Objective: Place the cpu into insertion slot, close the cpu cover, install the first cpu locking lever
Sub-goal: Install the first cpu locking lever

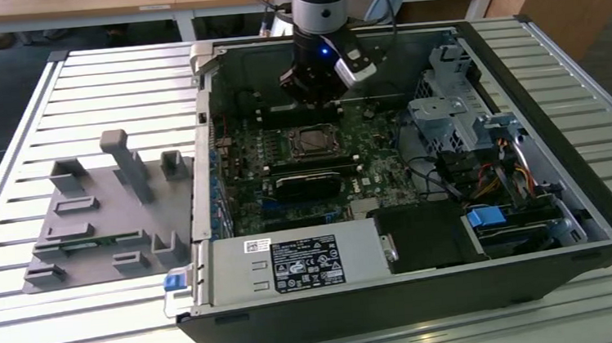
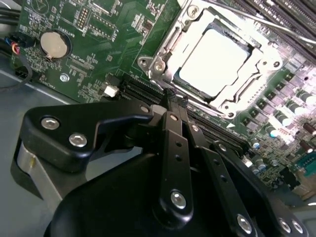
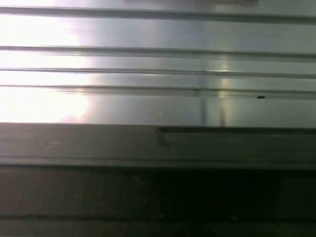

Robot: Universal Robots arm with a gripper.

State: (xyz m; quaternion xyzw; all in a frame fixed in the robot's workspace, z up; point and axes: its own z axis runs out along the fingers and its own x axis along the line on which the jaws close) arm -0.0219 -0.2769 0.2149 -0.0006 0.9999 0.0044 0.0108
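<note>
Silvery cpu sits socketed just beyond the clenched, empty claw.

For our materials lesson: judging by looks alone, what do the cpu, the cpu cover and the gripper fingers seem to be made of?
The cpu: probably metal, a dull silver top that glares pale. The cpu cover: likely thin stamped steel, bright and shiny along its edges. The gripper fingers: matt black, with silvery screw heads; whether painted metal or plastic is unclear.

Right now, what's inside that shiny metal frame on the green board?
Inside the cpu cover sits the cpu, its dull silver top showing through the cut-out. The insertion slot's pins lie beneath the chip, covered. The gripper hangs beside the cover, fingers together, holding nothing.
</note>
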